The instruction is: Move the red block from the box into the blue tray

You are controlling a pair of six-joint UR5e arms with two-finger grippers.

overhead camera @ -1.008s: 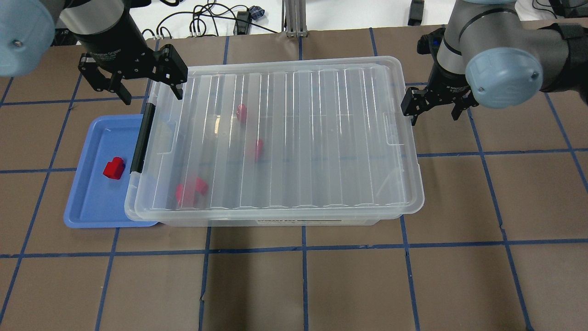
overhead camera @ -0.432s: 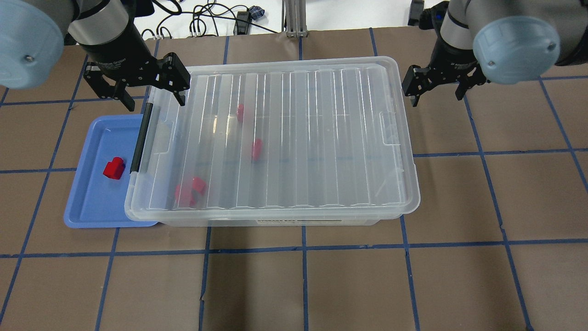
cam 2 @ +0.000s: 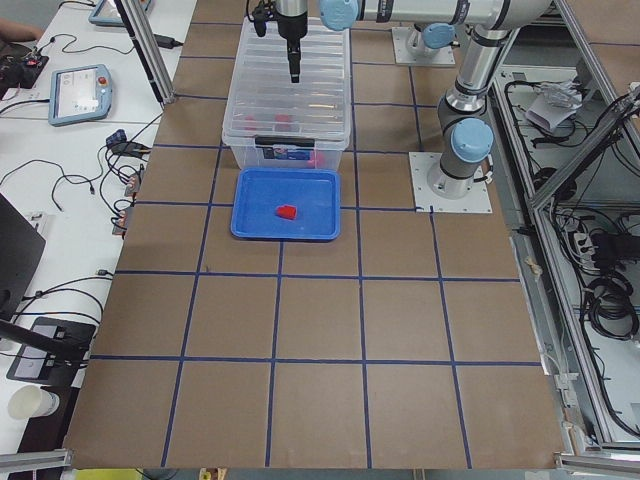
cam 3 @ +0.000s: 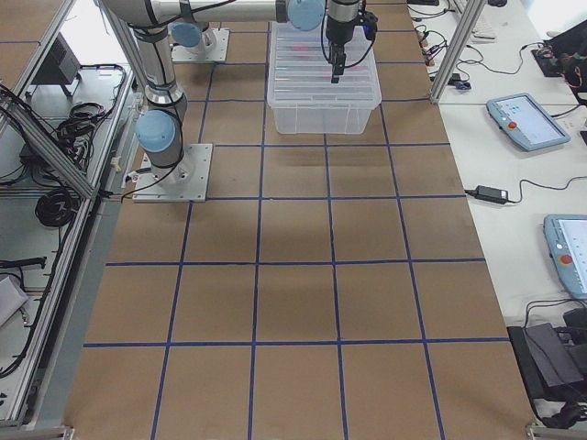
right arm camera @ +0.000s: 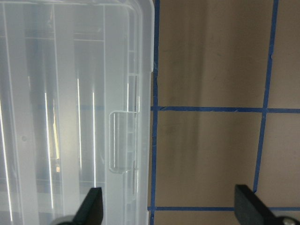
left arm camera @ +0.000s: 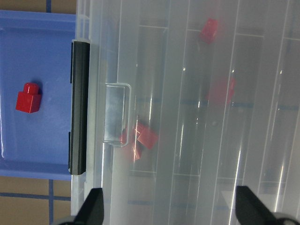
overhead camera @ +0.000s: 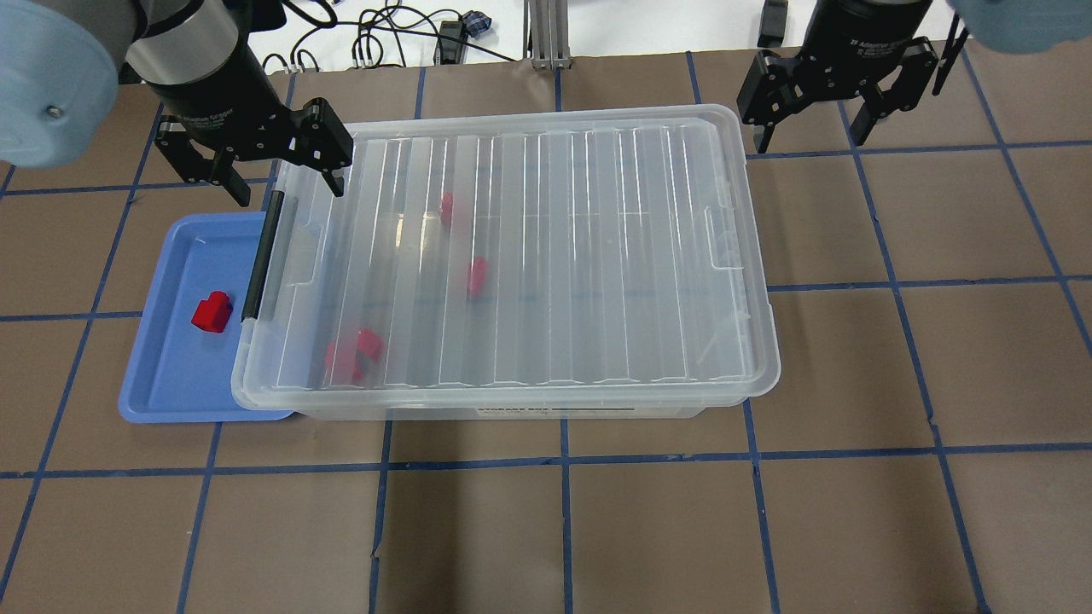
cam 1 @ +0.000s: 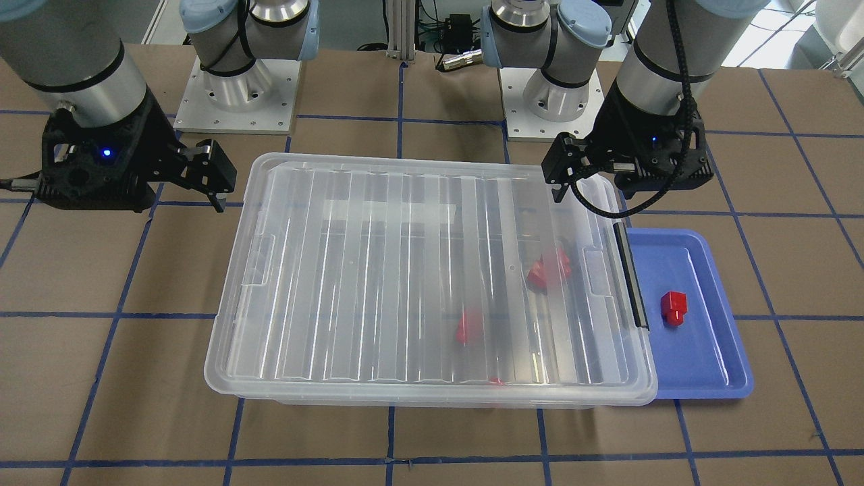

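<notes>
The box [overhead camera: 597,256] is a clear bin with its ribbed lid lying on it and a black latch handle [overhead camera: 263,256] at its left end. At least four red blocks [overhead camera: 476,275] show blurred through the lid. The blue tray [overhead camera: 171,384] sits against the box's left end, partly under its rim. One red block [overhead camera: 211,311] lies in the tray, also in the left wrist view [left arm camera: 28,98]. My left gripper [overhead camera: 277,183] is open and empty above the box's far left corner. My right gripper [overhead camera: 810,128] is open and empty beyond the box's far right corner.
Brown table with a blue tape grid [overhead camera: 563,460]. Cables [overhead camera: 384,38] and an aluminium post [overhead camera: 546,34] lie past the far edge. The arm bases [cam 1: 236,88] stand behind the box in the front-facing view.
The lid has settled a little lower and to the left on the box. My right gripper has moved away from the lid's right edge toward the far side. The left gripper has barely shifted.
</notes>
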